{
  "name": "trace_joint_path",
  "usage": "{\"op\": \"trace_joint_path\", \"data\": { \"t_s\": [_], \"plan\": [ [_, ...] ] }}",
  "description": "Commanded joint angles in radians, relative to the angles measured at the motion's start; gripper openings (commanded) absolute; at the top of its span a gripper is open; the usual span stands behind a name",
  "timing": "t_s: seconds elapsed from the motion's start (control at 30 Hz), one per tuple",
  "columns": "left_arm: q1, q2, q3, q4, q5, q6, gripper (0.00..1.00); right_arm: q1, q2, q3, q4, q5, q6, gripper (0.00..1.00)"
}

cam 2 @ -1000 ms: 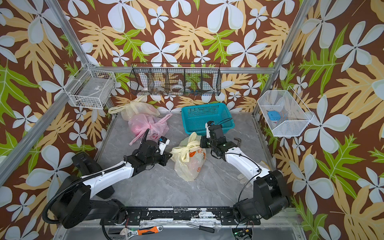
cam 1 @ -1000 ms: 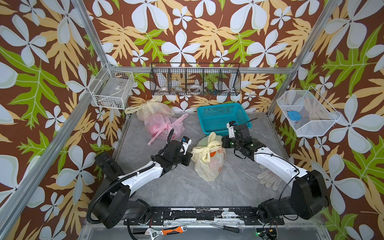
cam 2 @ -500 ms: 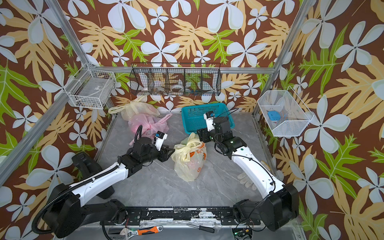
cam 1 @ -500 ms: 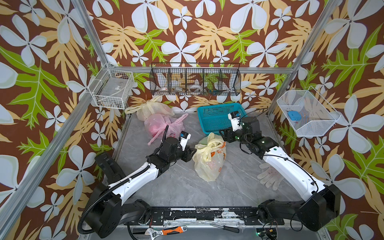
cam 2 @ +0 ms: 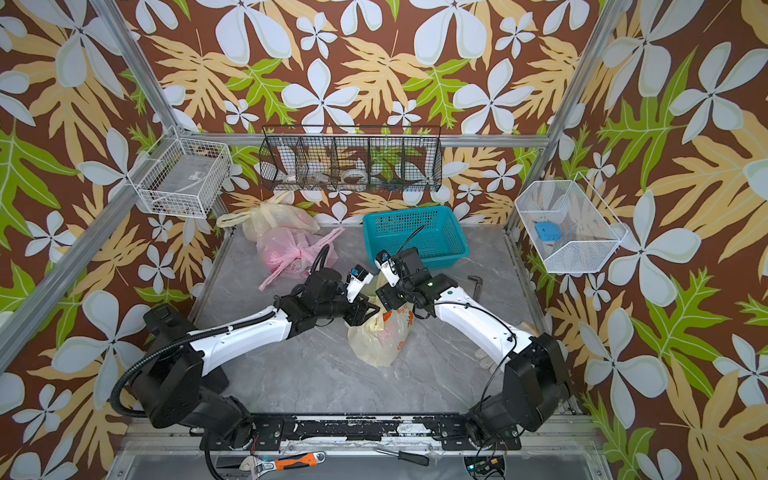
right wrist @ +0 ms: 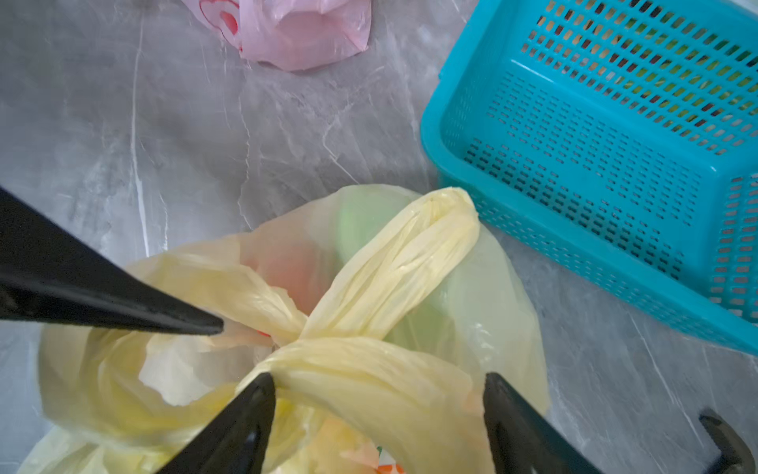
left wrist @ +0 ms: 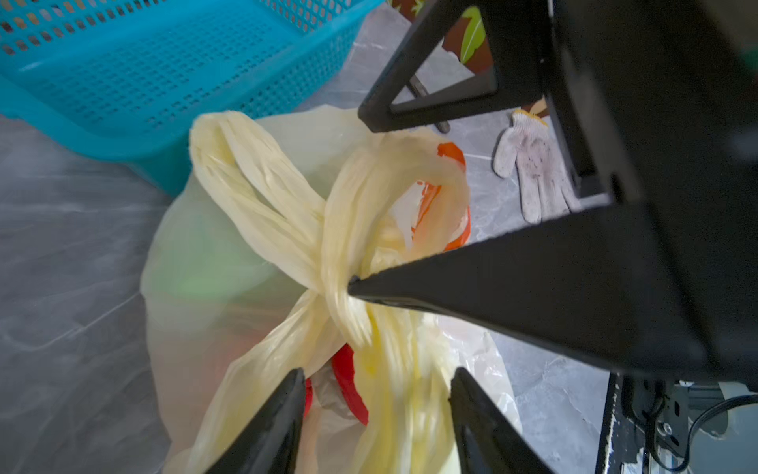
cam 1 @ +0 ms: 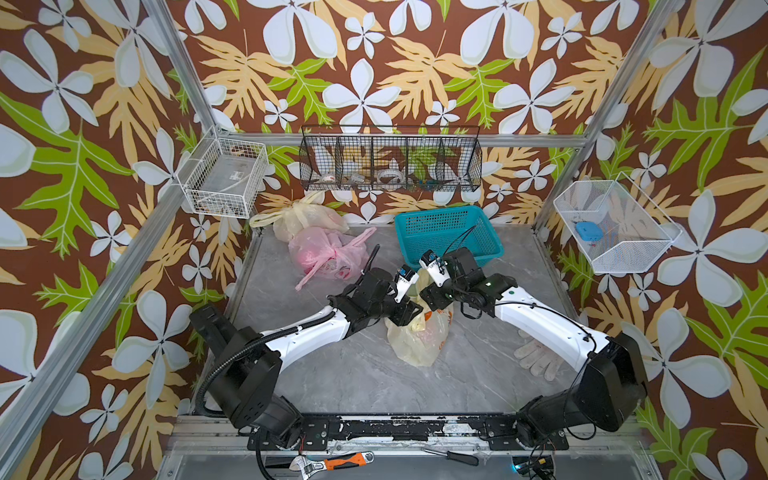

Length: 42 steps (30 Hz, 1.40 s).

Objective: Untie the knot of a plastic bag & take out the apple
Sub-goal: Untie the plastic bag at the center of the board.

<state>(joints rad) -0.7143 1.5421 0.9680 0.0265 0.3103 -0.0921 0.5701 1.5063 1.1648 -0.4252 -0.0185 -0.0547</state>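
Pale yellow, orange-printed bag (cam 1: pixel 419 340); teal perforated basket (cam 1: pixel 440 210); grey marbled table (cam 1: pixel 365 374).

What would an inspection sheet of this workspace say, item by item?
Surface: grey table; no spill seen.
Job's things: yellow bag at centre, knot tied; apple not clearly seen.
Clutter: pink bag, rear bag, blue basket, glove; wrench and screwdriver at the front edge.
Hands: left hand and right hand both open, each astride a bag handle near the knot.
Cables: black hose along the left arm, thin wire on the right arm; no snag seen.
Surroundings: wire racks on flowered walls.
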Motion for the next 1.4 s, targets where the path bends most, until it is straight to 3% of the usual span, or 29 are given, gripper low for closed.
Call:
{"op": "trace_joint_path", "data": {
  "t_s": [0.0, 0.13, 0.23, 0.3, 0.37, 0.5, 0.57, 0.7, 0.8, 0.87, 1.0, 1.1, 1.23, 1.37],
  "plan": [
    [0.001, 0.015, 0.000, -0.037, 0.025, 0.017, 0.45, -0.001, 0.018, -0.007, 0.031, 0.060, -0.010, 0.67],
    [0.002, 0.036, -0.019, -0.046, 0.016, 0.008, 0.28, -0.001, 0.030, -0.018, 0.051, 0.057, -0.012, 0.36],
    [0.002, 0.049, -0.036, -0.041, 0.017, -0.006, 0.26, -0.001, 0.023, -0.027, 0.071, 0.061, -0.014, 0.18],
    [0.001, 0.052, -0.051, -0.026, 0.020, -0.022, 0.32, 0.000, 0.020, -0.027, 0.079, 0.062, -0.011, 0.09],
    [0.001, 0.048, -0.074, 0.004, 0.021, -0.042, 0.45, -0.001, 0.015, -0.025, 0.085, 0.063, -0.008, 0.00],
    [0.001, 0.041, -0.097, 0.048, 0.040, -0.062, 0.53, 0.001, -0.009, -0.045, 0.117, 0.055, 0.013, 0.00],
    [0.002, 0.045, -0.098, 0.064, 0.053, -0.068, 0.51, 0.001, -0.034, -0.068, 0.152, 0.050, 0.035, 0.00],
    [0.002, 0.044, -0.092, 0.050, 0.032, -0.065, 0.17, -0.001, -0.098, -0.120, 0.233, 0.084, 0.094, 0.00],
    [0.003, 0.001, -0.106, 0.036, -0.057, -0.060, 0.01, -0.002, -0.155, -0.158, 0.284, 0.177, 0.158, 0.00],
    [0.004, -0.041, -0.124, 0.024, -0.118, -0.054, 0.00, -0.023, -0.192, -0.162, 0.290, 0.225, 0.259, 0.00],
    [0.014, -0.127, -0.168, -0.002, -0.216, -0.055, 0.00, -0.111, -0.265, -0.234, 0.405, 0.091, 0.447, 0.00],
    [0.036, -0.230, -0.228, 0.009, -0.260, -0.080, 0.00, -0.171, -0.298, -0.304, 0.489, 0.067, 0.545, 0.00],
    [0.042, -0.430, -0.363, 0.117, -0.286, -0.095, 0.00, -0.254, -0.293, -0.374, 0.570, -0.024, 0.673, 0.00],
    [0.046, -0.593, -0.516, 0.265, -0.314, -0.141, 0.00, -0.270, -0.267, -0.400, 0.610, -0.105, 0.722, 0.00]
  ]
}}
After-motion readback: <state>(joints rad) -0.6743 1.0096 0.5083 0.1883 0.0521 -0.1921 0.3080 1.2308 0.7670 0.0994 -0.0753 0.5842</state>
